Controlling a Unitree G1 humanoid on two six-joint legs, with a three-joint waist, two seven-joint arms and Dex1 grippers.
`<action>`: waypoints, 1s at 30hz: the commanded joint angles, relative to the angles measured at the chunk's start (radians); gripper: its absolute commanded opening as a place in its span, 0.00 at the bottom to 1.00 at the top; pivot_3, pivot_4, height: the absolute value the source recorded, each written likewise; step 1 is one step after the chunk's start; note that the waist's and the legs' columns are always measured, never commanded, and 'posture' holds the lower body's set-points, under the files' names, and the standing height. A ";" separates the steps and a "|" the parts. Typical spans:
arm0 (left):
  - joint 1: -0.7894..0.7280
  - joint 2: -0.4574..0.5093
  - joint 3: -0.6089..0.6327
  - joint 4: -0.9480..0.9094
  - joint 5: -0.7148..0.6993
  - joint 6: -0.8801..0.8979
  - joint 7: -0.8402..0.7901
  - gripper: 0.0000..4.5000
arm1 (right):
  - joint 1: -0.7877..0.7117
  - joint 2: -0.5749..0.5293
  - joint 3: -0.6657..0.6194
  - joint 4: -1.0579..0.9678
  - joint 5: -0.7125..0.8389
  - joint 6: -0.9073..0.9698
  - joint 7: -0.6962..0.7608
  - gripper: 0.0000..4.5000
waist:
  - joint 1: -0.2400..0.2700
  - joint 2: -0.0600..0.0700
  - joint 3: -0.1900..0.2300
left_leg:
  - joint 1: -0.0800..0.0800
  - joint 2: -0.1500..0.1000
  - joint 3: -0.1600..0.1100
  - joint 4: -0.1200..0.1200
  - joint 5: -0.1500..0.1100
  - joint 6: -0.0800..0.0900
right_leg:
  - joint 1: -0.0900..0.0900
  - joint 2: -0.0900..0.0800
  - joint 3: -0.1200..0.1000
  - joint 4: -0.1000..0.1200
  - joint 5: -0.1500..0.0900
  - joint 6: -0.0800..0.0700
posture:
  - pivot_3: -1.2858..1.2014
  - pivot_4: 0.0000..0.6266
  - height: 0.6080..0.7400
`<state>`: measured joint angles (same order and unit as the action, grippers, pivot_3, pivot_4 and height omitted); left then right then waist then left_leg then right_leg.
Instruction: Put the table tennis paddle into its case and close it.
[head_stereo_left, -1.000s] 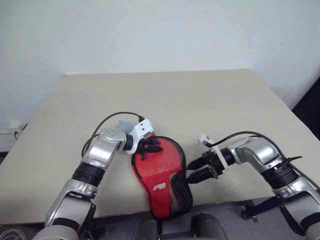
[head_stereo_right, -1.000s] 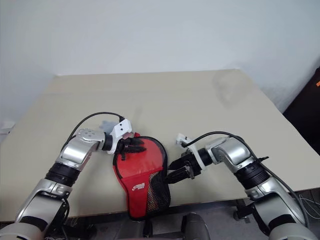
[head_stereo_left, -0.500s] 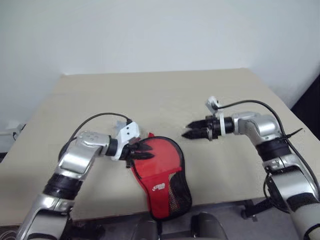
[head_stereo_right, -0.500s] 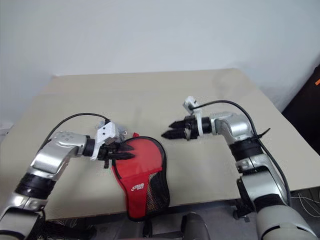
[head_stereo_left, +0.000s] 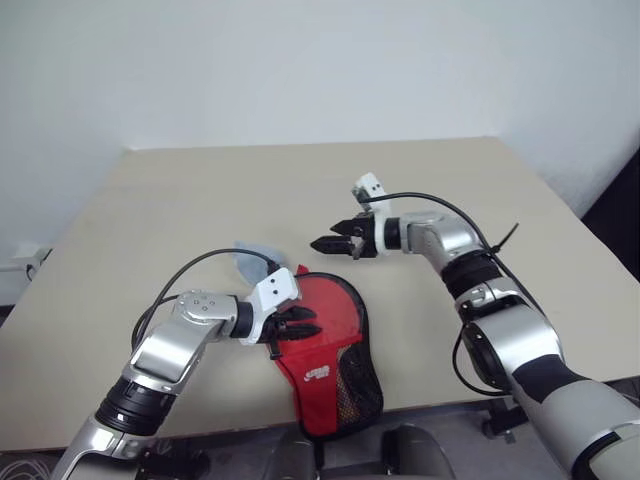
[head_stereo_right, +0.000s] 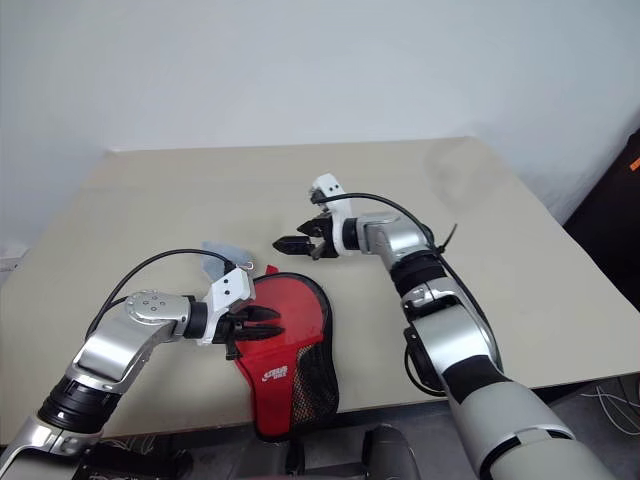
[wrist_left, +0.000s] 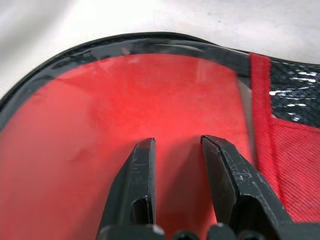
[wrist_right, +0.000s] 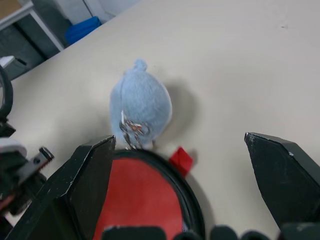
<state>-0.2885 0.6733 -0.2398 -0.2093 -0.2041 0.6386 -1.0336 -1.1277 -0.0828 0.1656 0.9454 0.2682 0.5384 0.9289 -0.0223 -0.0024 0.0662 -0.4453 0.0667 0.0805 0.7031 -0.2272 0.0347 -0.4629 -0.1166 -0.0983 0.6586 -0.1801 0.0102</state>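
Over the last second the right gripper (head_stereo_right: 291, 243) has left its post beside the handle end of the case (head_stereo_left: 325, 345), risen, and swung forward and across to the robot's left; it now hangs above the table (head_stereo_left: 420, 180) just beyond the rounded head of the case, jaws spread wide and empty. Its wrist view looks down on the pale blue-grey ball (wrist_right: 140, 112) lying on the table against the head of the case, with a small red tab (wrist_right: 180, 159) on the edge beside it. In the same interval the left gripper (head_stereo_left: 300, 324) has drawn back toward the robot along the case and now sits on its left flank, fingers (wrist_left: 141, 185) narrowly parted over the clear plastic side; whether they pinch the material cannot be told. The paddle (wrist_left: 125, 120) is already inside, its red face showing through the plastic, while the mesh handle end of the case overhangs the near table edge. Judgement: insertion is complete and closing is in hand, the right arm probably making for the zip pull at the ball while the left steadies the pouch. How far the zip has run cannot be made out. The table is a plain beige top, otherwise bare, set against a white wall (head_stereo_left: 300, 70).
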 joint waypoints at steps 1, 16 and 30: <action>0.001 0.013 -0.035 -0.023 0.025 -0.011 0.011 0.32 | -0.079 0.069 -0.039 0.069 -0.022 -0.054 -0.059 0.99 | 0.000 0.000 0.000 | 0.000 0.000 0.000 0.000 0.000 0.000 | 0.000 0.000 0.000 0.000 0.000 0.000 | 0.52 0.00 0.61; 0.041 0.070 -0.032 -0.064 -0.007 0.000 -0.009 0.32 | -0.181 0.330 -0.092 0.297 -0.109 -0.163 -0.215 0.99 | -0.001 0.000 0.000 | 0.000 0.000 0.000 -0.002 0.000 -0.001 | -0.001 0.000 0.000 -0.001 -0.001 -0.002 | 0.52 0.00 0.61; 0.114 0.169 0.011 -0.141 -0.058 -0.004 -0.068 0.32 | -0.217 0.375 -0.116 0.348 -0.138 -0.159 -0.213 0.99 | -0.006 0.000 0.000 | 0.000 0.001 0.000 -0.004 0.000 -0.002 | -0.003 0.000 0.000 0.000 -0.001 -0.002 | 0.52 0.00 0.61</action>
<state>-0.1919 0.8202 -0.2303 -0.3455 -0.2574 0.6312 -1.0809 -1.2865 0.1738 0.0653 1.3069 0.1335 0.3915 0.7085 -0.0284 -0.0020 0.0658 -0.4455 0.0678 0.0807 0.6991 -0.2273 0.0330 -0.4658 -0.1165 -0.0984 0.6584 -0.1811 0.0082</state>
